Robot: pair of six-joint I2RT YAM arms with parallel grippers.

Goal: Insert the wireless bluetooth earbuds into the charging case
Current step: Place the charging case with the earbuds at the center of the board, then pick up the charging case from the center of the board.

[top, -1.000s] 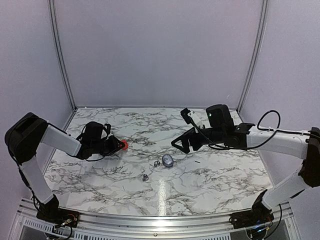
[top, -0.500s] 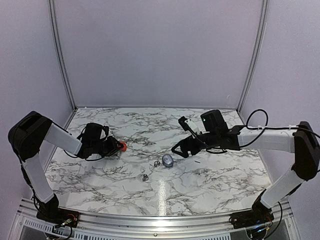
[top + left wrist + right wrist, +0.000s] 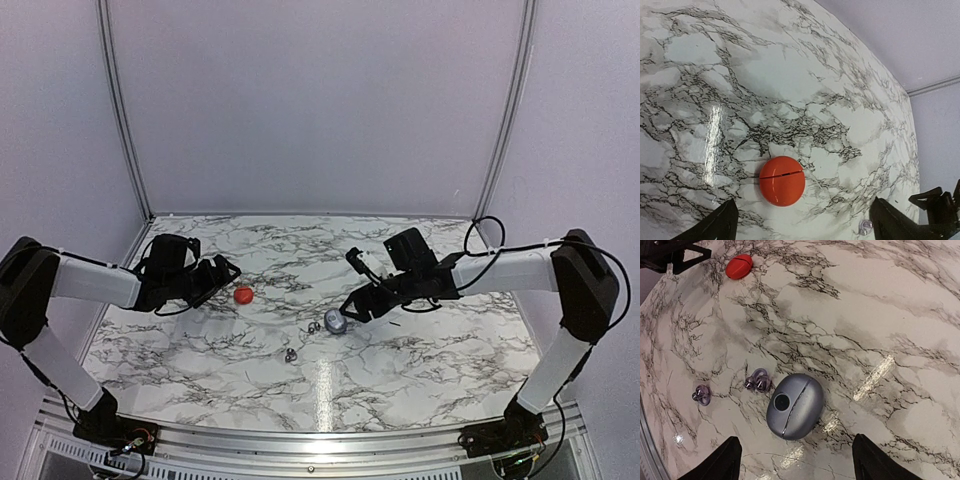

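Left end effector [image 3: 222, 276]: released; fingers spread wide, nothing between them. It hangs low over the left part of the desk [image 3: 450, 350].
Right end effector [image 3: 795, 460]: released; fingers spread wide, nothing gripped. It hangs low over the desk centre, tips pointing at the grey case [image 3: 794, 406].
Red case [image 3: 782, 180]: shut, seam visible. It lies on the marble desk just ahead of the left fingertips, touching neither.
Grey case: shut, with a dark round spot on top. It lies flat on the desk, just ahead of the right fingertips and in line with the gap between them.
Earbuds: two glossy light purple buds, both outside any case, lying on the desk.
Near earbud [image 3: 758, 381]: just beside the grey case, on its side towards the left arm.
Far earbud [image 3: 701, 394]: apart from the first, further from the grey case.
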